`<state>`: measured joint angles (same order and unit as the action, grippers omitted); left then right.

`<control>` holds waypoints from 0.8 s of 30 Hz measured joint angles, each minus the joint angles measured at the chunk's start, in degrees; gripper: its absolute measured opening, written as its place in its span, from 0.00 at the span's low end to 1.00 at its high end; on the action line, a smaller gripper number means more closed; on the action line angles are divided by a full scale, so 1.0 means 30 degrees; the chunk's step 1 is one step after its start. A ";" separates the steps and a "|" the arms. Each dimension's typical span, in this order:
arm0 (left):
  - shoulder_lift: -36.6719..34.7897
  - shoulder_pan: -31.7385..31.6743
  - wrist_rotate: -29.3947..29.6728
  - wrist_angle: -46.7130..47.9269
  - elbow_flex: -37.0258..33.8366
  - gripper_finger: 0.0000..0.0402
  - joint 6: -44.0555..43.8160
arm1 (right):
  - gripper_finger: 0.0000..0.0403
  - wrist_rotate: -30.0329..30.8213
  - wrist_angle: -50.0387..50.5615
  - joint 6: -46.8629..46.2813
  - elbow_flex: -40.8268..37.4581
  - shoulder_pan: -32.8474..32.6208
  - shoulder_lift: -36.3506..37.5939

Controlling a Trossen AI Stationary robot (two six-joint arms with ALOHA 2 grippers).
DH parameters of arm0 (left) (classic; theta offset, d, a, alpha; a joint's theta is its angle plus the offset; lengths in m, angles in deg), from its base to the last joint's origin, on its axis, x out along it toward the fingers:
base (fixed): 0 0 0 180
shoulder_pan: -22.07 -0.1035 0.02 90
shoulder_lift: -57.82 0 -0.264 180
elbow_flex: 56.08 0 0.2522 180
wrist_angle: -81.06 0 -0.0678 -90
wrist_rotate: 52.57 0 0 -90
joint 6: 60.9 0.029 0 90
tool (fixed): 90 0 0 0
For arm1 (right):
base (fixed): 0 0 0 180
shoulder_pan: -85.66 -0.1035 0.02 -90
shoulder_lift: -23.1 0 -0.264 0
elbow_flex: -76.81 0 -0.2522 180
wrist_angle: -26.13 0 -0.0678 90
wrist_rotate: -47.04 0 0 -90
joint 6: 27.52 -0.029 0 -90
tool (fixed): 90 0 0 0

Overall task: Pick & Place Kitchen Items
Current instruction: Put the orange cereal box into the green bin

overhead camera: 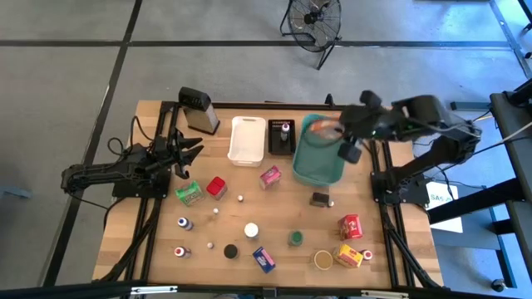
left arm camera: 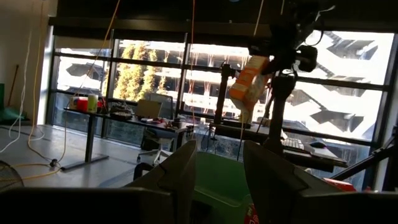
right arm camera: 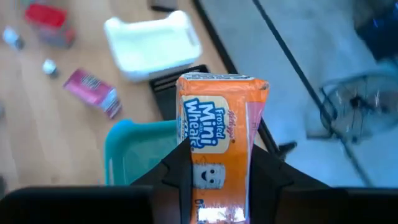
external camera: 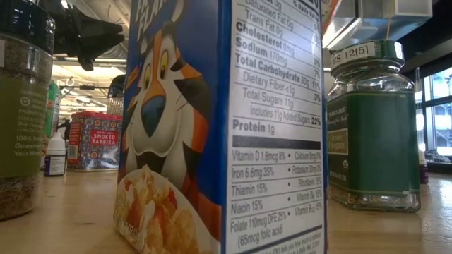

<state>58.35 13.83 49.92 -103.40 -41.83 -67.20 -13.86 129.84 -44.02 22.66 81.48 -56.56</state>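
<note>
My right gripper (overhead camera: 337, 133) hangs over the teal basket (overhead camera: 320, 162), shut on an orange Mini-Wheats box (right arm camera: 221, 118); the left wrist view shows that box (left arm camera: 249, 84) high in the air. My left gripper (overhead camera: 197, 150) waits open at the table's left, above the green packet (overhead camera: 189, 193). The other groceries stand on the wood: a red box (overhead camera: 217, 188), a pink box (overhead camera: 269, 176), a blue box (overhead camera: 263, 259), jars and small bottles. The low view is filled by the blue cereal box (external camera: 219, 141) and a green jar (external camera: 371, 134). My right gripper pinches the orange box between its two fingers, one finger (right arm camera: 180, 171) on each long side edge (right arm camera: 186, 134), with the printed face toward the wrist camera. The fingers come slanting down from the table's right. The box is lifted clear, tilted, above the basket's opening.
A white bin (overhead camera: 248, 139), a black tray (overhead camera: 282, 137) holding a small bottle, and a metal grater (overhead camera: 199, 110) stand along the far edge. A red box (overhead camera: 350, 226) and a yellow one (overhead camera: 347, 256) sit near the right front corner.
</note>
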 joint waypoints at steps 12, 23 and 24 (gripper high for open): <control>0.0002 -0.0004 0.0007 0.0007 0.0000 0.32 -0.0002 | 0.26 -0.0711 -0.0735 -0.1640 -0.5100 0.6377 0.0702; 0.0002 -0.0003 0.0120 0.0000 0.0000 0.32 -0.0002 | 0.26 -0.7779 -0.9424 0.6748 -1.2258 1.0957 0.0665; -0.0001 -0.0001 0.0173 0.0000 0.0004 0.32 -0.0002 | 0.26 -0.8192 -0.9936 0.7290 -1.2645 1.1266 0.0618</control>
<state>58.35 13.83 50.44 -103.40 -41.82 -67.21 -38.44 100.03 -22.15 -15.27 115.28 -54.71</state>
